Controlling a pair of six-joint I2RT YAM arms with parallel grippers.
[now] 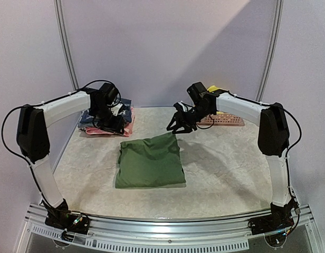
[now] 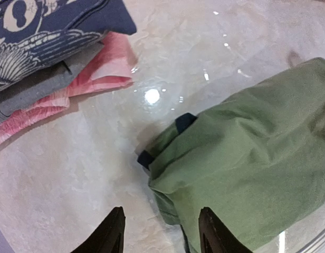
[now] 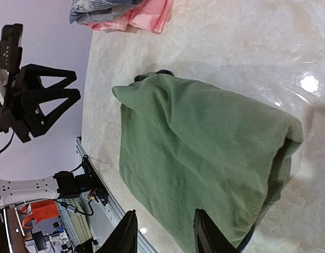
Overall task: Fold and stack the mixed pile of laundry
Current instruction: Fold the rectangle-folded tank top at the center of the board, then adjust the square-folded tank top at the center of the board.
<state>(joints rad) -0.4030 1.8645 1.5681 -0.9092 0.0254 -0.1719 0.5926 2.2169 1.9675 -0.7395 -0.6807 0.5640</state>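
While the olive-green shirt [image 1: 150,162] is lying folded, unstacked, at the table's [image 1: 226,168] middle, left jaws and right jaws are hovering spread, empty; yellow shorts [image 1: 215,88] are waiting near the far-right corner.

The white right arm [image 1: 241,108] hides most of the bright yellow garment [image 1: 217,87] and part of the pink plastic lattice basket [image 1: 229,121] behind it

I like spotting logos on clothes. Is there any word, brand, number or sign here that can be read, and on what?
No readable text anywhere.
navy garment: white print of shapes only, no letters that can be made out.
green shirt: folded, only plain cloth showing.
orange item beyond the table edge: too small to tell.
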